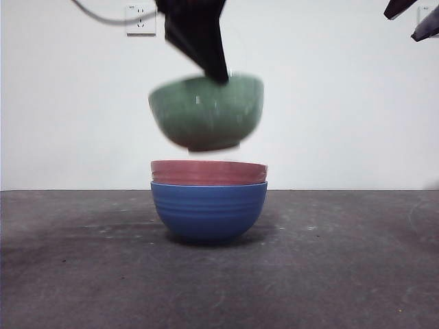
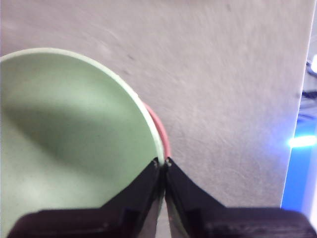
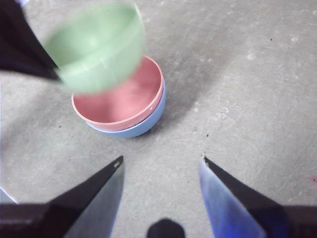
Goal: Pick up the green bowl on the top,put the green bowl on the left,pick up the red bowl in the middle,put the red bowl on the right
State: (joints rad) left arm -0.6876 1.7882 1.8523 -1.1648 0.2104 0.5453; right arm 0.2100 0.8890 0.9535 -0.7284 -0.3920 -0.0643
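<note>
Across the dark grey table (image 1: 82, 274), scuffed and dull, the near ground lies bare up to the blue bowl (image 1: 208, 212), which stands at the middle with its shadow pooled beneath it. Nested inside the blue bowl sits the red bowl (image 1: 208, 172), only its ribbed rim band showing from the front. Above that stack, clear of the red rim, hangs the green bowl (image 1: 206, 113), tilted and motion-blurred, its foot dark underneath. Behind the stack runs a plain white wall with a power socket (image 1: 140, 20) high up.

Now the wrist views add more. From the left wrist, the left gripper (image 2: 162, 161) is clamped on the green bowl's rim, one jaw inside the pale green wall, one outside, with a sliver of red rim just beyond. From the right wrist, looking down, part of the red bowl's pink interior shows inside the blue one, the green bowl overlapping it.

The left arm comes down from the top, big and dark, onto the green rim. The right gripper (image 3: 161, 161) waits well back from the stack, jaws spread wide, holding nothing.
</note>
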